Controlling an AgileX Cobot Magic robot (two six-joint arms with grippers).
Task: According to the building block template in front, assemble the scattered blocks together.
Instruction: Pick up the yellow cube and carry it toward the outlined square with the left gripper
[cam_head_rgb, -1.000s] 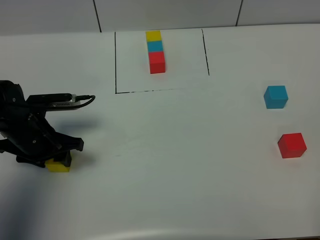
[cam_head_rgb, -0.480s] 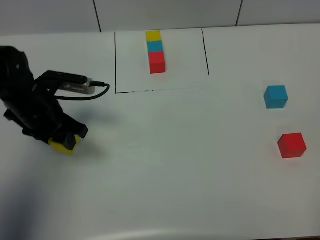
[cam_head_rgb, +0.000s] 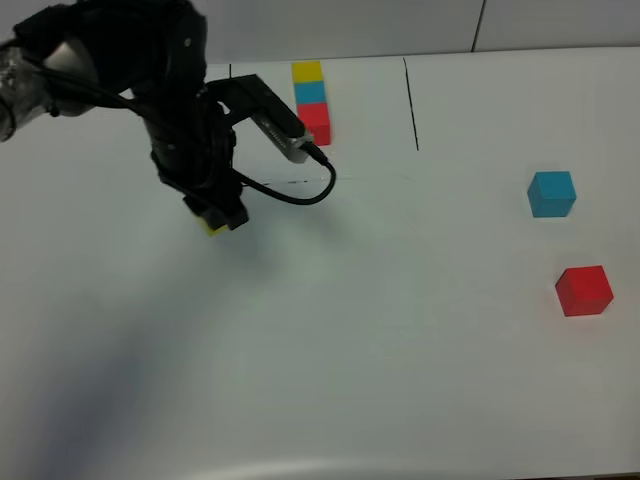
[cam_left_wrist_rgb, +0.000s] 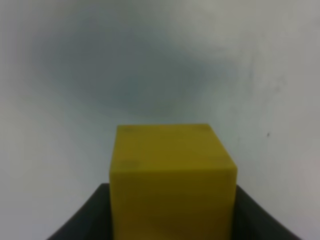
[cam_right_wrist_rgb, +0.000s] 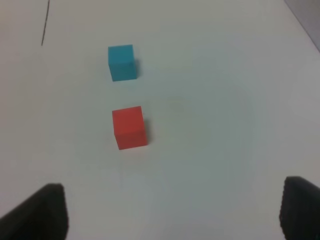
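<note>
Yellow cube (cam_left_wrist_rgb: 172, 175) clamped in left hand (cam_head_rgb: 214, 212), above tabletop (cam_head_rgb: 400, 350); right hand (cam_right_wrist_rgb: 172, 215) wide, empty; next: set it down as row end, per template (cam_head_rgb: 312, 103).

Your left gripper (cam_head_rgb: 219, 213) is no longer low by the table's (cam_head_rgb: 400, 360) left edge. It now sits farther up and right, just below the outline's (cam_head_rgb: 411, 105) near-left corner. The yellow cube (cam_head_rgb: 214, 228) goes with it, clamped in the jaws and lifted off the table. The arm (cam_head_rgb: 150, 70) now hides the outline's left line.
</note>
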